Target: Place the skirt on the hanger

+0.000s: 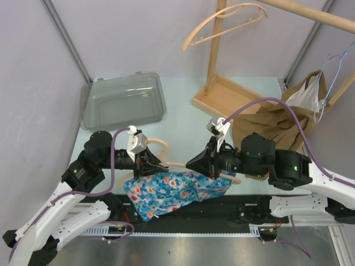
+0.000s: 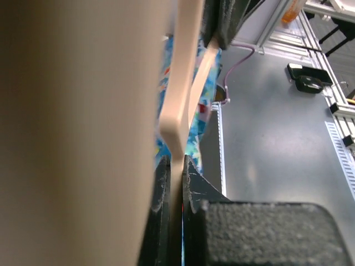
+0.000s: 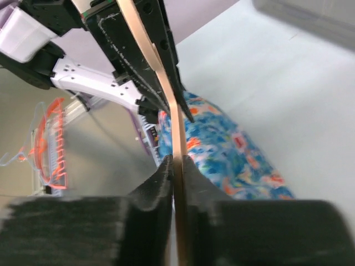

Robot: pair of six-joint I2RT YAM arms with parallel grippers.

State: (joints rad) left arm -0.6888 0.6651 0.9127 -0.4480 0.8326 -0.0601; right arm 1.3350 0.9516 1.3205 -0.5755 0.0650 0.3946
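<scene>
The table (image 1: 183,119) is a smooth, pale blue-green surface, shut in by plain grey walls with slanted metal posts at the corners. At its far left lies a clear plastic bin (image 1: 123,100) with rounded corners. At the far right stands a light wooden rack (image 1: 222,94) with a shallow tray base, an upright post and a curved spare hanger (image 1: 222,22) hung up high. Right of the rack is a slumped heap of brown cloth (image 1: 272,124), with a thin blue wire hanger (image 1: 333,72) above it. My left gripper (image 2: 176,166) is pinched narrow on the wooden hanger (image 1: 162,146), a flat strip of pale wood squeezed between the black, scuffed fingers. My right gripper (image 3: 177,163) is closed less tightly on the same hanger further right, so both arms hold it over the near middle of the table. The skirt (image 1: 166,191), soft blue cloth printed with small red, white and yellow flowers, hangs in the air from the hanger, over the near edge.
</scene>
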